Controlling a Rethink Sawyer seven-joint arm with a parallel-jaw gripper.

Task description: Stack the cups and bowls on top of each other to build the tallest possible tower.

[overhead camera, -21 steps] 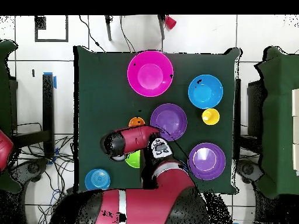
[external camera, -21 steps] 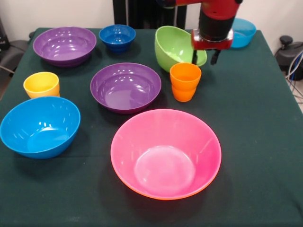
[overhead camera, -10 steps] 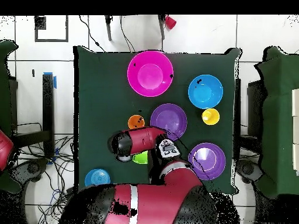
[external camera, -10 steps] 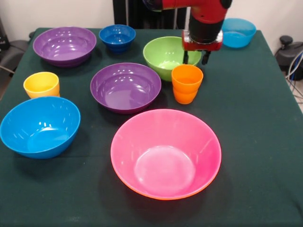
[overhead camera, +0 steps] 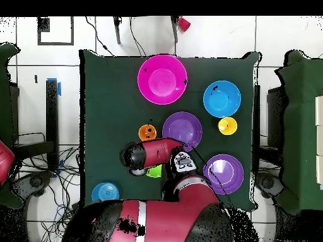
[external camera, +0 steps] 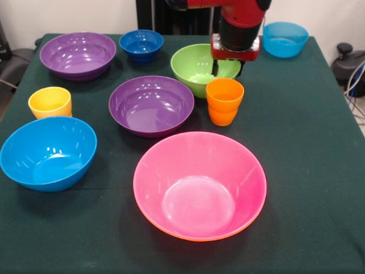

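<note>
Fingers of the gripper [external camera: 227,70] straddle the green bowl [external camera: 197,67]'s rim, apart, at the table's [external camera: 308,148] twelve o'clock. You have light, slick, stiff plastic: pinch its rim.

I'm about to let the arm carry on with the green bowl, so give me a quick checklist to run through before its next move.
1. Gripper over the green bowl's rim: ok.
2. Grip on the rim: not yet; the fingers are apart.
3. Green bowl upright on the table: ok.
4. Orange cup clear of the bowl: not ok; it stands right beside it, just in front of the gripper.
5. Pink bowl empty to receive: ok.
</note>
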